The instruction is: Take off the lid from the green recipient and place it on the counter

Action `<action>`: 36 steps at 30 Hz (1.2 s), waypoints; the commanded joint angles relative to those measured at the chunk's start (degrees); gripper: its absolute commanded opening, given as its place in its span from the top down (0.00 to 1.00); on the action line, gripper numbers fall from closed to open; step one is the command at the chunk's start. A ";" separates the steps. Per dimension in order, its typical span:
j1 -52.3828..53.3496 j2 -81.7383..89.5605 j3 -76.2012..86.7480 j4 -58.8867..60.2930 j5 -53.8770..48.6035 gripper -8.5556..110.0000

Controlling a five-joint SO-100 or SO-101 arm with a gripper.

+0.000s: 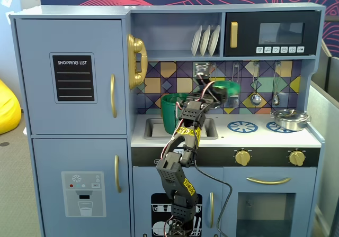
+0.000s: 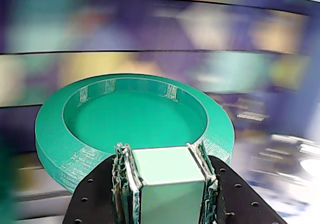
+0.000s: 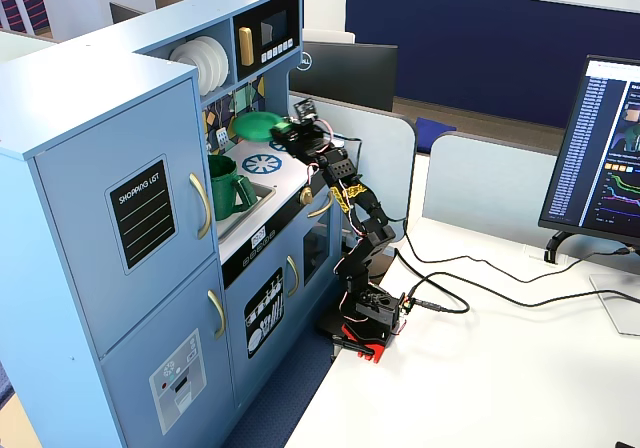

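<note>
My gripper is shut on the pale tab of the green lid and holds the lid in the air, tilted, in front of the tiled back wall. In a fixed view the lid hangs above the white counter, between the sink and the left burner ring, right of the open green recipient. The recipient stands in the sink with its mouth uncovered. In another fixed view the lid is up and to the right of the recipient, with the gripper to the right of it.
A silver pot with its own lid sits on the right burner. Ladles hang on the back wall. Plates stand on the shelf above, a gold phone at the left. The wrist view background is blurred.
</note>
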 commanded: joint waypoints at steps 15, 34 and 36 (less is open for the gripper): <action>7.21 -2.37 24.70 -29.36 2.11 0.93; 5.27 -9.67 34.63 -41.84 0.35 0.93; 5.19 -9.67 34.45 -41.40 -0.09 0.93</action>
